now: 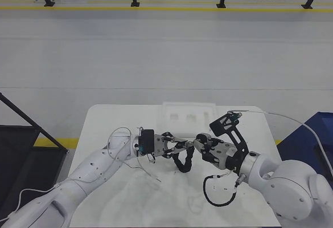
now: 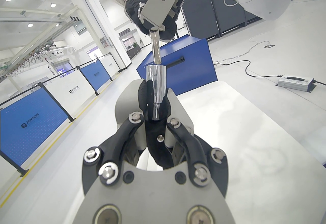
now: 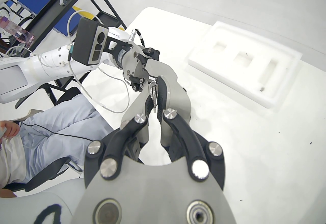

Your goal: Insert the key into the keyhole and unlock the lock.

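My left gripper (image 2: pixel 155 97) is shut on the lock (image 2: pixel 155 87), a shiny chrome cylinder whose keyhole end points away from the wrist. The silver key (image 2: pixel 155 48) hangs just beyond that end, its tip touching or just entering the top of the cylinder. My right gripper (image 2: pixel 159 27) is shut on the key's head. In the top view both grippers meet above the middle of the white table (image 1: pixel 115 122), the left gripper (image 1: pixel 175 149) facing the right gripper (image 1: pixel 193 147), with the lock's black cable loop (image 1: pixel 184 164) hanging below them. The right wrist view has my right gripper (image 3: pixel 154 105) closed on the key (image 3: pixel 153 90).
A white foam tray (image 1: pixel 188 115) with three recesses lies at the table's far edge. A black cable loop (image 1: pixel 217 191) hangs from the right arm. A black rack (image 1: pixel 12 142) stands beside the table, a blue box (image 1: pixel 320 142) on the other side. A seated person's legs (image 3: pixel 63 120) are near the table.
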You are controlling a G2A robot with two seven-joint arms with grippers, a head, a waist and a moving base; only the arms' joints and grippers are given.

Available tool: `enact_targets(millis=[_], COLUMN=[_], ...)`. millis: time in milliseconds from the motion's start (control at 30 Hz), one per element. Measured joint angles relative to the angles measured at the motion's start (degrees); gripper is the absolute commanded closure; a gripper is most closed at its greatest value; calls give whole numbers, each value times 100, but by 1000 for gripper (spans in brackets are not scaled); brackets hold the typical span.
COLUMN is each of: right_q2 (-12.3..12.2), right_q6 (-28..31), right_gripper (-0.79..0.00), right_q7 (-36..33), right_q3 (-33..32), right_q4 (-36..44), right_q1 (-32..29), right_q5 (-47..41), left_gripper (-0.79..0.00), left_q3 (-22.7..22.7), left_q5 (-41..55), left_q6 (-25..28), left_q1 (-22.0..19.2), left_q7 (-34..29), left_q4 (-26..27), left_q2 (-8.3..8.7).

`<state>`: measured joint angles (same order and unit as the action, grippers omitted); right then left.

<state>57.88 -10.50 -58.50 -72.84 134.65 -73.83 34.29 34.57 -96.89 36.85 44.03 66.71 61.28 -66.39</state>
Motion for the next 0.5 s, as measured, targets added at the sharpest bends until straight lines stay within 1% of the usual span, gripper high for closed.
enact_targets(millis=[500], right_q2=[4], right_q6=[-96], right_gripper=[0], right_q7=[-27], right_q3=[16], right_q4=[-37], right_q1=[3], right_q5=[17], left_gripper=[0], left_q3=[109], left_q5=[-104], left_q6=[0], left_q1=[52], left_q7=[-55], left_q4=[62], left_q2=[-10])
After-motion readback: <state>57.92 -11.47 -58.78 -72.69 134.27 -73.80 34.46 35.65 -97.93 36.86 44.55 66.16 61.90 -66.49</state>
